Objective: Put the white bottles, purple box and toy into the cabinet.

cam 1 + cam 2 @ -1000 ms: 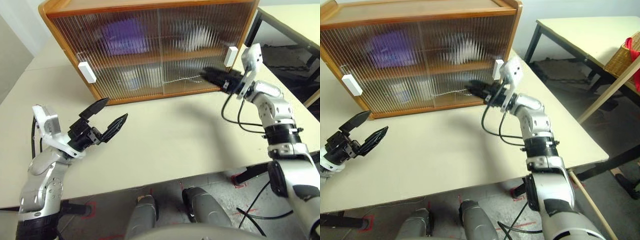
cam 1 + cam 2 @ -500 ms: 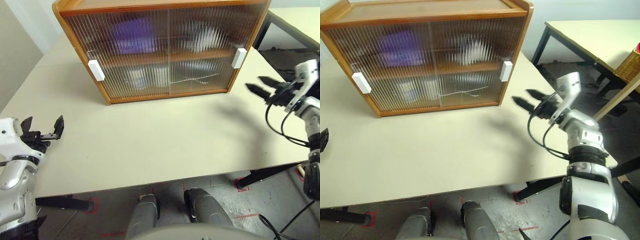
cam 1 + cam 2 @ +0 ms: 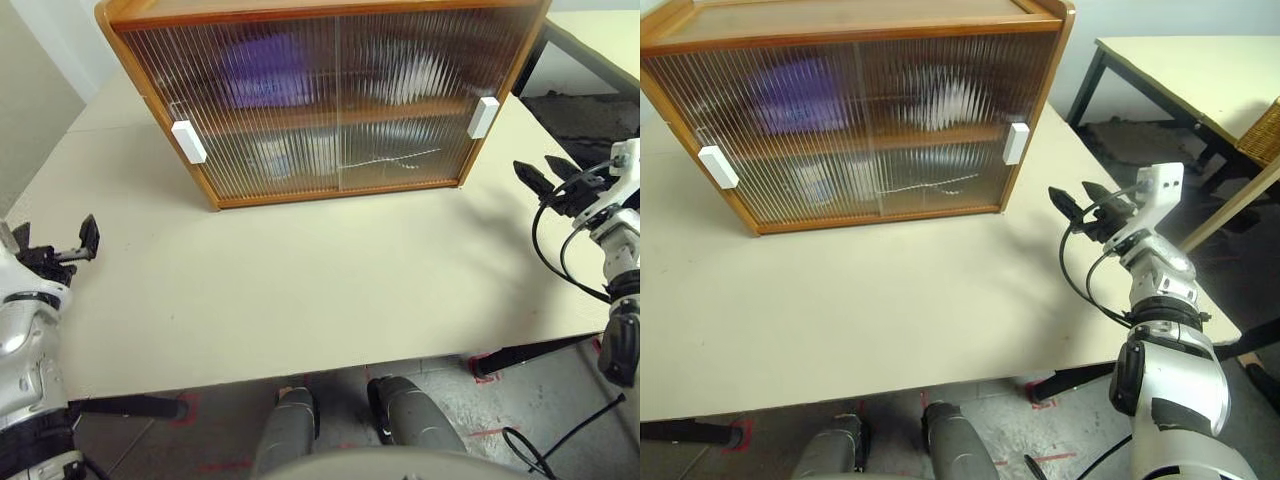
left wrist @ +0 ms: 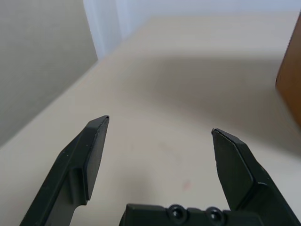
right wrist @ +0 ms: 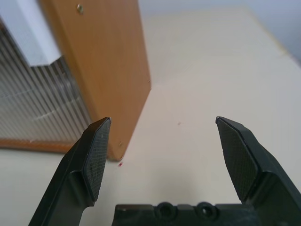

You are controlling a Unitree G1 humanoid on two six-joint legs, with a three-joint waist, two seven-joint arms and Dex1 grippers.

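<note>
The cabinet (image 3: 330, 25) stands at the back of the table with both ribbed sliding doors shut. Its white handles (image 3: 188, 141) sit at the outer edges. Behind the doors the purple box (image 3: 262, 72) shows as a blur on the upper shelf, at the left. A white blur (image 3: 410, 75) lies to its right and a pale shape (image 3: 275, 155) sits below; I cannot tell which is the toy or a white bottle. My left gripper (image 3: 55, 238) is open and empty over the table's left edge. My right gripper (image 3: 1072, 192) is open and empty, right of the cabinet's side wall (image 5: 106, 61).
The cream table (image 3: 320, 280) lies bare in front of the cabinet. A second table (image 3: 1180, 70) stands at the back right, with a wicker basket (image 3: 1265, 135) on it. The floor shows below the table's front edge.
Both arms have swung outward to the table's sides. The right gripper left the right door and has opened wide. The left gripper stayed open.
</note>
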